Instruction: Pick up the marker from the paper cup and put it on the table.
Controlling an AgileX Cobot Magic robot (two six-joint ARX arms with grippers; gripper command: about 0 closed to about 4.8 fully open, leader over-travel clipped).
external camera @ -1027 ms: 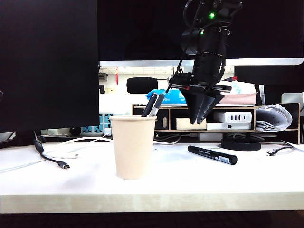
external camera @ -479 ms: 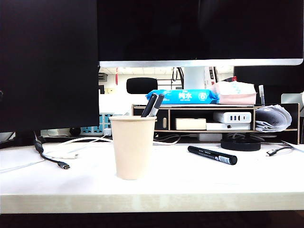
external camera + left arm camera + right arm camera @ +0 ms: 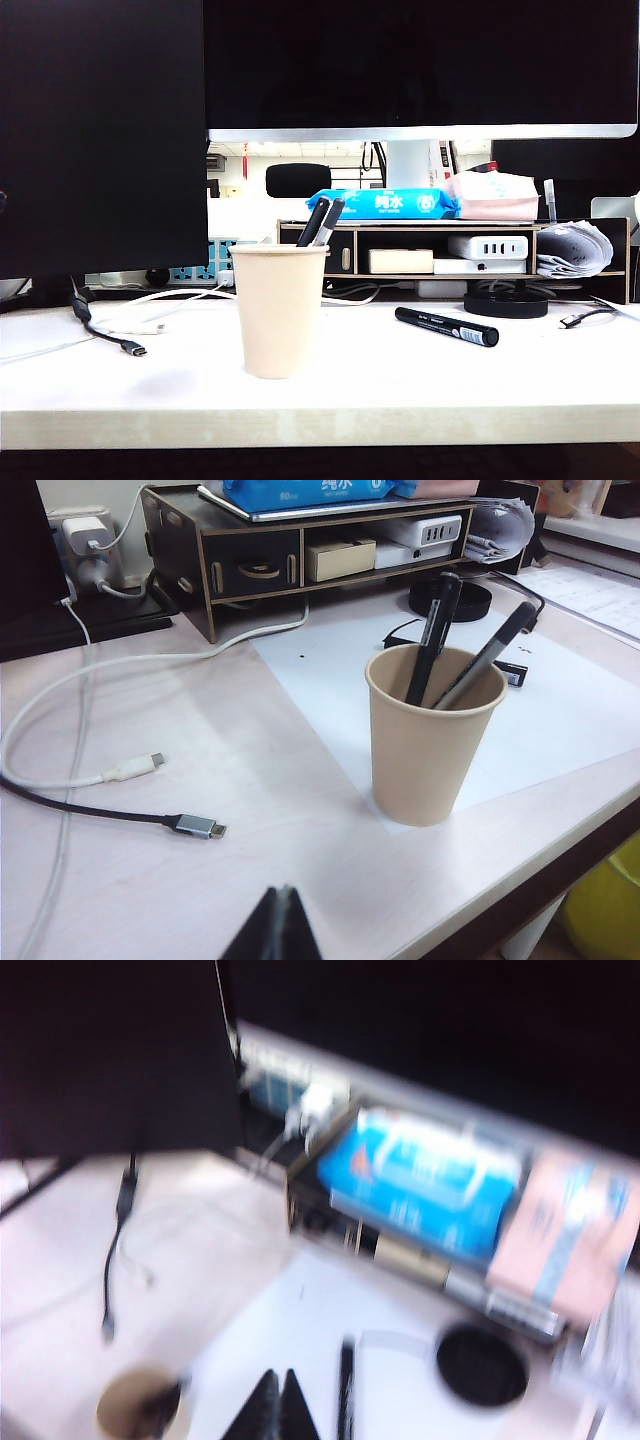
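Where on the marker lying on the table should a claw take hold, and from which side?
Mid-barrel, from straight above, jaws across its width: the marker lies flat on the table, a round barrel with room on both sides. Neither claw is near: the left claw sits shut back from the paper cup, the right claw shut high above.

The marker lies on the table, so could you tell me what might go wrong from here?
1. The round marker could roll on the flat table.
2. Two slim pens lean in the light paper cup; a bump could tip it. The shut right tool hangs above the marker; the shut left tool sits low, short of the cup.
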